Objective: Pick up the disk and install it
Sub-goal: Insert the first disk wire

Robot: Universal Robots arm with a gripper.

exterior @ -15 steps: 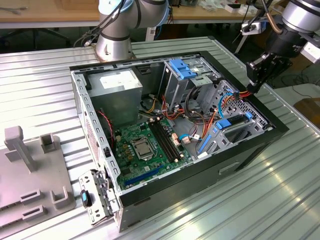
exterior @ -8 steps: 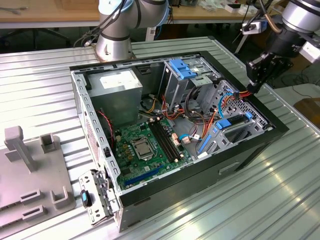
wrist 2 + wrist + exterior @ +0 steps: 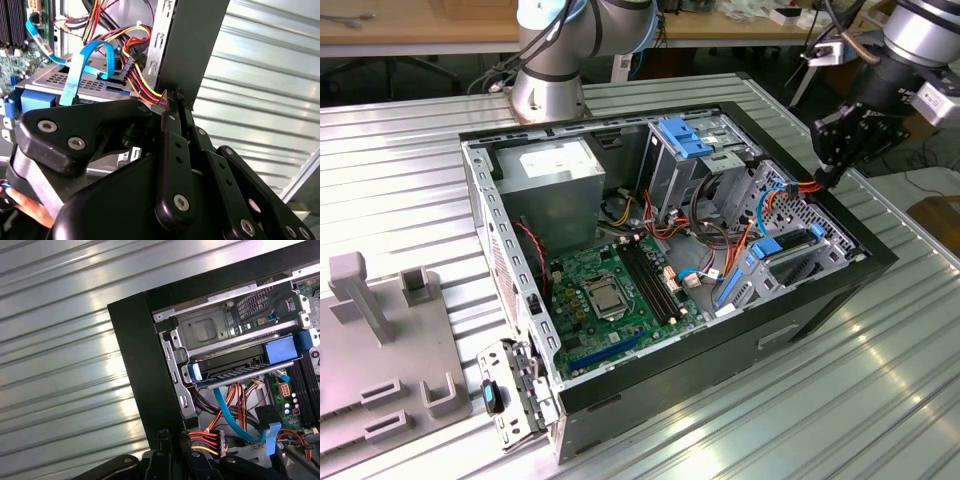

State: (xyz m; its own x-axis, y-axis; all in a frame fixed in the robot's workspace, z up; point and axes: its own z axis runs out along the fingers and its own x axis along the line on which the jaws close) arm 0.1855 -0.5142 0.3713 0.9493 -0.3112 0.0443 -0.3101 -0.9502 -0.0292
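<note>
Exterior view: fingers (image 3: pixel 829 168) near disk (image 3: pixel 795 262)

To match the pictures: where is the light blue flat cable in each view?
Exterior view: blue cable curving beside the drive cage.
Second wrist view: cable looped over the cage.
First wrist view: cable curving beside the disk.
Shared landmark: plug with red and yellow wires.

The silver-grey robot arm with blue joint caps (image 3: pixel 552 70) stands on its base at the back, and its wrist enters at the exterior view's upper right. Its black metal gripper (image 3: pixel 828 175) points downward, slightly tilted. In both wrist views its two fingers (image 3: pixel 170 130) (image 3: pixel 161 436) are closed together.
</note>
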